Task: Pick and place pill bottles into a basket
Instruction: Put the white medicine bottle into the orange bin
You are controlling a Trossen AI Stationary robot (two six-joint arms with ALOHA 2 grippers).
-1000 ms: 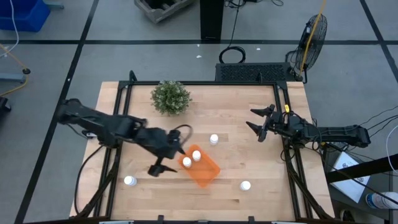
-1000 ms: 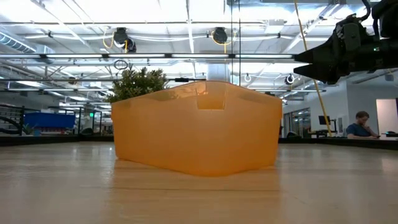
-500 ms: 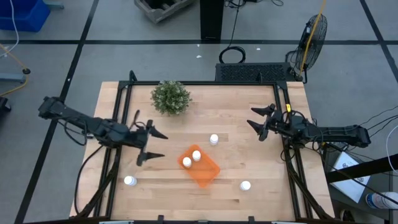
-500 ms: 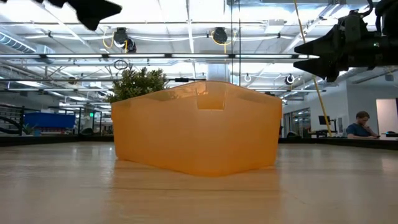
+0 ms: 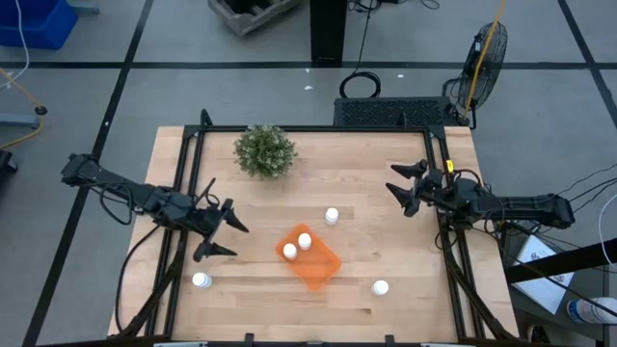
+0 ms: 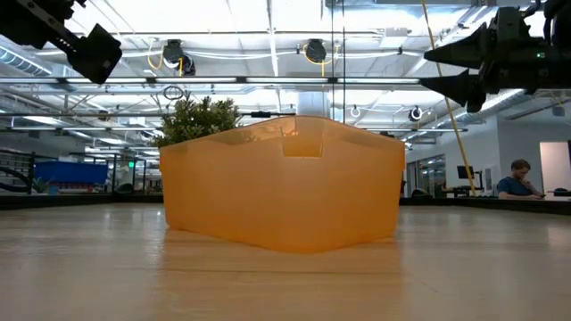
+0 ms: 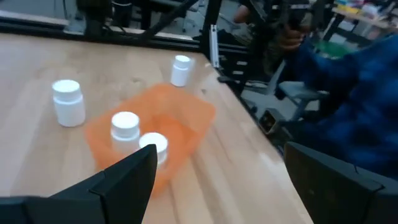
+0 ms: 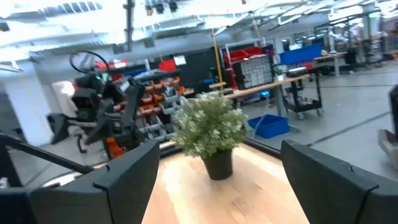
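Orange shallow plastic basket point(image 5: 310, 258) holds two small white capped pill bottles point(image 5: 289, 251) — left gripper point(image 5: 220, 231) released beside it; right gripper point(image 5: 400, 189) spread, empty, far side.

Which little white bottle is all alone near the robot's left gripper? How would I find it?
Start at the wooden table and find the orange basket in the middle, with two bottles inside. Go from it toward the left arm's side, along the table's front edge. The lone bottle stands there, just below the open left gripper, the only bottle on that side.
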